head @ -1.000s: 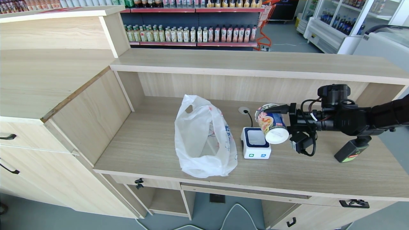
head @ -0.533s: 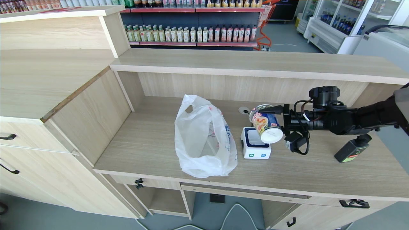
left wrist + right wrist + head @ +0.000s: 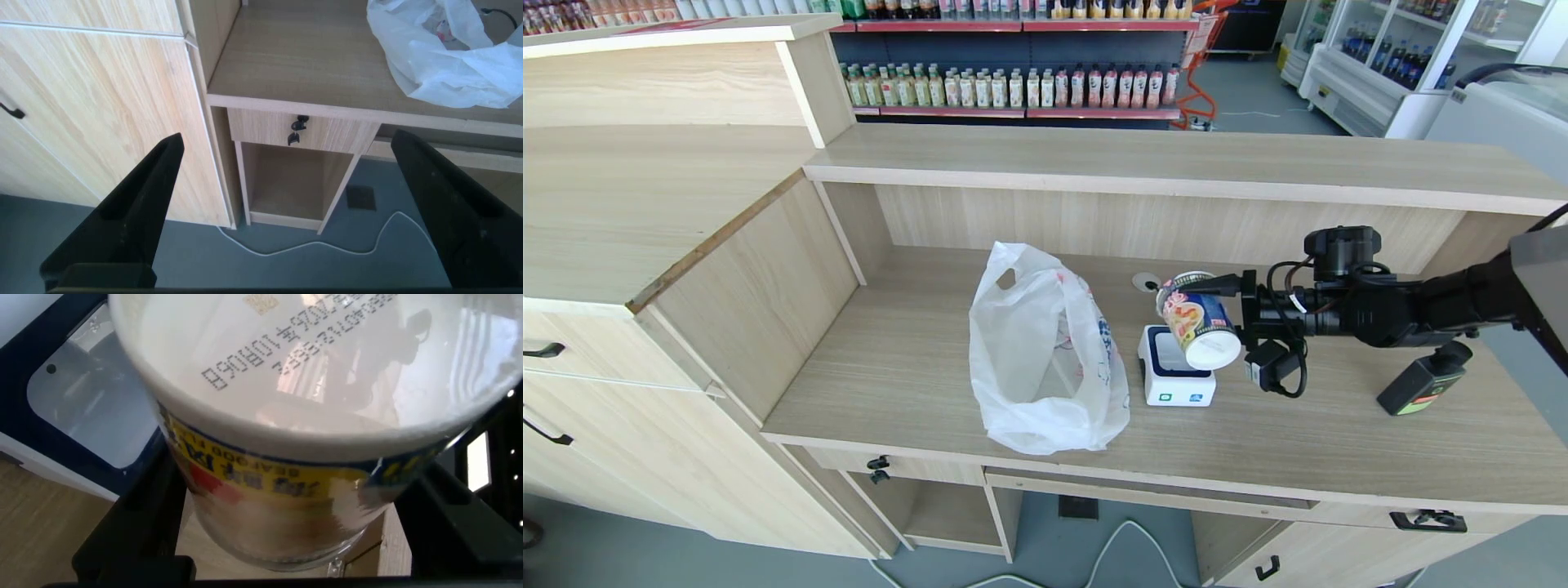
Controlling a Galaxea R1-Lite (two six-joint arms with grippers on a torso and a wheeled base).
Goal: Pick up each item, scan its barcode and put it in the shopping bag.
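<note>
Leftward since a second ago, the right gripper point(image 3: 1218, 315) pinches the tilted noodle cup point(image 3: 1196, 323) just above the scanner point(image 3: 1176, 385). The shopping bag point(image 3: 1037, 351) stands beside the scanner, and the left gripper point(image 3: 286, 139) hangs spread.

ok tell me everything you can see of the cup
The cup is a paper-looking noodle cup with a colourful printed wall and a white base bearing printed codes. It is tilted on its side, base toward the robot, clamped in the right gripper over the scanner, seemingly not touching it.
</note>
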